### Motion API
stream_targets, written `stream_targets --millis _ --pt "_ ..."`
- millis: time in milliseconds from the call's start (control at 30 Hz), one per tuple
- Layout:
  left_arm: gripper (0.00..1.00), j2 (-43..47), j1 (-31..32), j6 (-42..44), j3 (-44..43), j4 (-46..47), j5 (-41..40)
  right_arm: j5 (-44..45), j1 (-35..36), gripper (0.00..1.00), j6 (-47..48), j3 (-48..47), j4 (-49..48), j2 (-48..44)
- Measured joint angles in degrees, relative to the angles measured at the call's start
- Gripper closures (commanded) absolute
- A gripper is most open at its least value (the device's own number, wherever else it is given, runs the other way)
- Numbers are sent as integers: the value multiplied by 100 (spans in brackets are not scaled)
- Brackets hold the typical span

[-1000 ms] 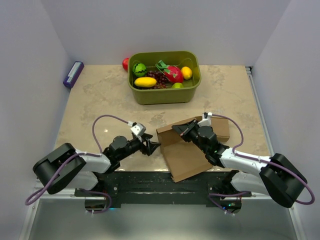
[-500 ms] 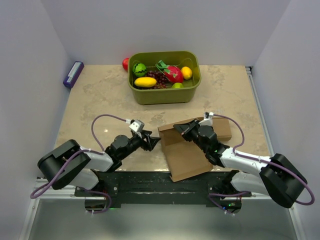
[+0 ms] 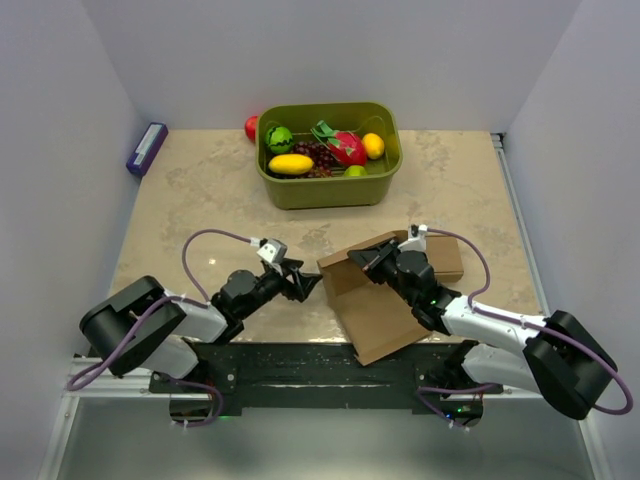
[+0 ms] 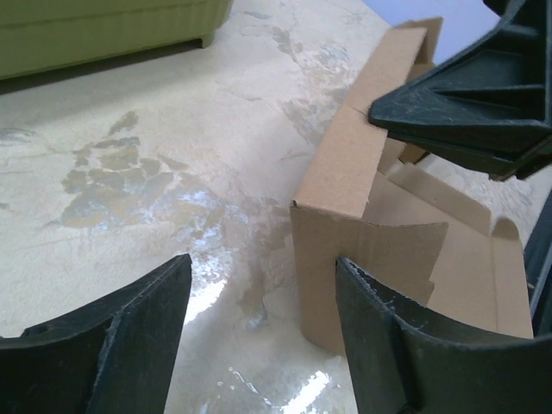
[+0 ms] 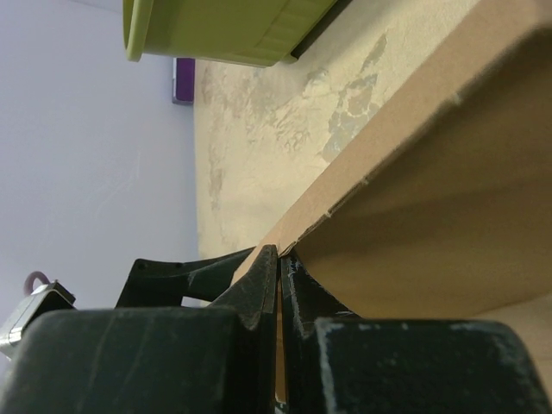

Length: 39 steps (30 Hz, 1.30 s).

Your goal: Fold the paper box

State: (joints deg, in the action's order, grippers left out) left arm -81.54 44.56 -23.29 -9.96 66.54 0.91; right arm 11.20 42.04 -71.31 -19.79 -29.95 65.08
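Right claw (image 3: 360, 258) pinched shut on raised wall of paper box (image 3: 378, 312); left claw (image 3: 308, 285) wide, empty, just beside box corner. Box on table (image 3: 200, 200), near edge. I judge: one wall up, remaining flaps unfolded.

Looks down from high at six o'clock; close at wrists, facing two and ten o'clock, sharing creased brown cardboard box (image 3: 370, 310).

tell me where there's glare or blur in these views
Left wrist: bright glare on the table beside the paper box. Right wrist: the right tool is a dark, blurred foreground, and the box edge it pinches is sharper. Top external: even light, sharp throughout.
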Motion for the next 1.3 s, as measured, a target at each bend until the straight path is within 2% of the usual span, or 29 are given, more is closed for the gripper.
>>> stream_targets --millis 300,600,700,1033,1300 --pt "19 -402 -9 2 142 562 855 -20 7 100 26 -24 81 -2" --pt "14 -715 144 -28 0 706 901 -39 31 100 83 -87 144 13" --pt "16 -791 205 -79 -79 688 739 -28 31 100 85 -87 155 13" --pt "32 -857 332 -315 -382 212 70 7 0 100 87 -111 216 9" --pt "35 -868 367 -420 -520 22 -278 74 -7 100 107 -151 236 2"
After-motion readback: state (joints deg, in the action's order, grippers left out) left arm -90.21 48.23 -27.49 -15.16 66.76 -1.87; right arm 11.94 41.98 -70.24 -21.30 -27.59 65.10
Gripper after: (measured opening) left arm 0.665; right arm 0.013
